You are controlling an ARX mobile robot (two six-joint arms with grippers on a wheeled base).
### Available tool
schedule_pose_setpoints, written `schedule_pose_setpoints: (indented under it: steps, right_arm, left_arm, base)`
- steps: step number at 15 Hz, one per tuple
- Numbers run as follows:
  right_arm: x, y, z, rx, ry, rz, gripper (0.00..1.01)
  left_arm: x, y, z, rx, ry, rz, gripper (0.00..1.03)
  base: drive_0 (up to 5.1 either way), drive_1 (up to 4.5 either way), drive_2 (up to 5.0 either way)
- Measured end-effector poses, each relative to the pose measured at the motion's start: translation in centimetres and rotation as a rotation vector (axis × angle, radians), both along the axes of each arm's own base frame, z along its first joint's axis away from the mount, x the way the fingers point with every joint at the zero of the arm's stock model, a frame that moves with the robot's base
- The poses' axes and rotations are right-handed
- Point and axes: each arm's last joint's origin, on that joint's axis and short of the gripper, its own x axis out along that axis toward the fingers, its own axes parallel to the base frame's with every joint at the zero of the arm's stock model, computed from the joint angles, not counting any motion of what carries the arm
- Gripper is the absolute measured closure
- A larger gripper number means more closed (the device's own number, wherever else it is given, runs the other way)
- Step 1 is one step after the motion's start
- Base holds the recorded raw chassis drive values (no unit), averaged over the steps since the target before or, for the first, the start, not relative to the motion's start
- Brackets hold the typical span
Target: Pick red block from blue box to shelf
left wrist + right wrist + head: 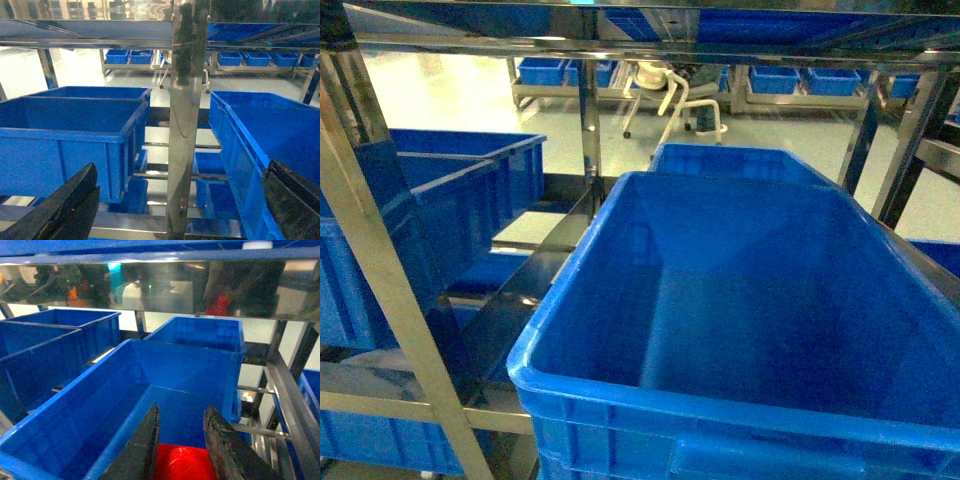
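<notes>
The red block (pixel 182 462) shows low in the right wrist view, pinched between the two dark fingers of my right gripper (pixel 183 408), which is shut on it. It hangs over the open inside of a dark blue crate (pixel 100 405) that stands on the shelf (pixel 150 285). In the left wrist view my left gripper (pixel 182 167) stands wide open with nothing in it, facing a shiny upright (pixel 187 100) of the shelf. Neither gripper appears in the head view. Blue boxes are in view.
A large dark blue crate (pixel 740 300) fills the head view, with a steel upright (pixel 380 260) and another crate (pixel 460 200) to its left. Dark blue crates (pixel 65 145) (pixel 250 135) flank the upright in the left wrist view. A steel rail runs overhead.
</notes>
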Motion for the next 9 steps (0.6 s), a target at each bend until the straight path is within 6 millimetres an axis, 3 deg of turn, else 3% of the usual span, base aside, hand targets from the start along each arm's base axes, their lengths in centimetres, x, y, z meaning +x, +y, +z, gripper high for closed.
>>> schedule_pose_setpoints:
  steps: [5, 9]
  right_arm:
    - [2.8, 4.0, -2.1, 0.042, 0.082, 0.116, 0.80]
    - [7.7, 7.2, -3.1, 0.036, 0.062, 0.120, 0.80]
  left_arm:
    - [0.0, 0.0, 0.0, 0.000, 0.000, 0.000, 0.05]
    - [0.0, 0.0, 0.0, 0.000, 0.000, 0.000, 0.05]
  base:
    - [0.0, 0.00, 0.0]
    - [0.0, 0.00, 0.0]
